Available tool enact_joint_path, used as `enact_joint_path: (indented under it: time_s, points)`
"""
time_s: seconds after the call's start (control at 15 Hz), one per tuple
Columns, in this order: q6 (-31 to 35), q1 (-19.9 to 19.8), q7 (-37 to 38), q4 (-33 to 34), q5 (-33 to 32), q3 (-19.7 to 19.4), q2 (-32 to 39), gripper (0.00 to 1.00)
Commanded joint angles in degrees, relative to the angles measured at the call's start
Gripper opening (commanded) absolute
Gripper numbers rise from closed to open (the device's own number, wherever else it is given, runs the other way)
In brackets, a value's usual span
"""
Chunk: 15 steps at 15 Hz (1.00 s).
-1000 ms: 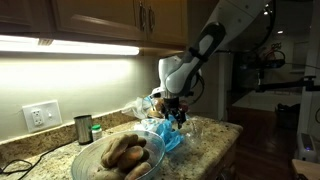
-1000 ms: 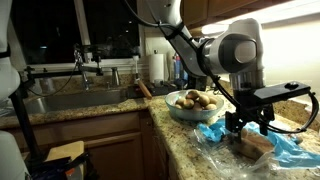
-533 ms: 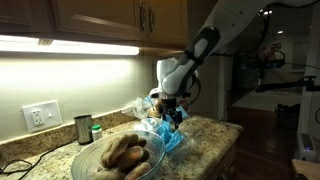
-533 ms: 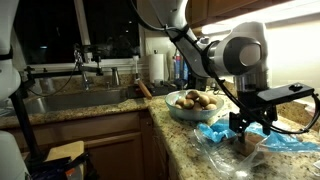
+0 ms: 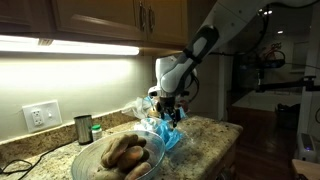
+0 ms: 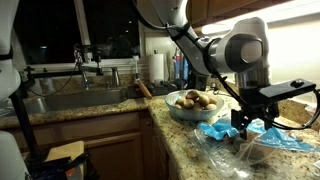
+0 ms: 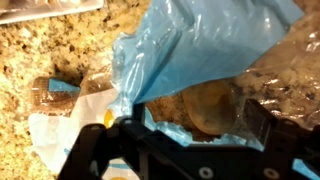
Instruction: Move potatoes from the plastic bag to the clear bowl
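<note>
The clear bowl (image 5: 84,163) (image 6: 177,110) stands on the granite counter with several brown potatoes (image 5: 122,152) (image 6: 195,99) in it. Beside it lies the crinkled plastic bag (image 5: 166,137) (image 6: 285,145), clear with blue parts. My gripper (image 5: 170,117) (image 6: 256,127) hangs low over the bag, open. In the wrist view the gripper (image 7: 200,126) straddles a brown potato (image 7: 205,103) that sits inside the bag (image 7: 200,45). The dark fingers (image 7: 265,125) stand on either side of it, and I cannot tell whether they touch it.
A small metal cup (image 5: 83,128) and a green-topped jar (image 5: 97,131) stand by the wall outlet (image 5: 41,115). A sink (image 6: 70,100) lies past the counter corner. Cabinets hang overhead. The counter edge (image 6: 190,150) runs close to the bag.
The gripper has shifted slightly along the bag. Its jaws have stayed open.
</note>
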Motion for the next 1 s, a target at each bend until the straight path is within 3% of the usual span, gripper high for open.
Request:
enact_joint_path:
  time_s: [0.0, 0.93]
  points:
    - [-1.2, -0.4, -0.1, 0.4, 0.2, 0.3, -0.4, 1.0]
    - [-5.3, 0.5, 2.6, 0.2, -0.5, -0.4, -1.2, 1.0]
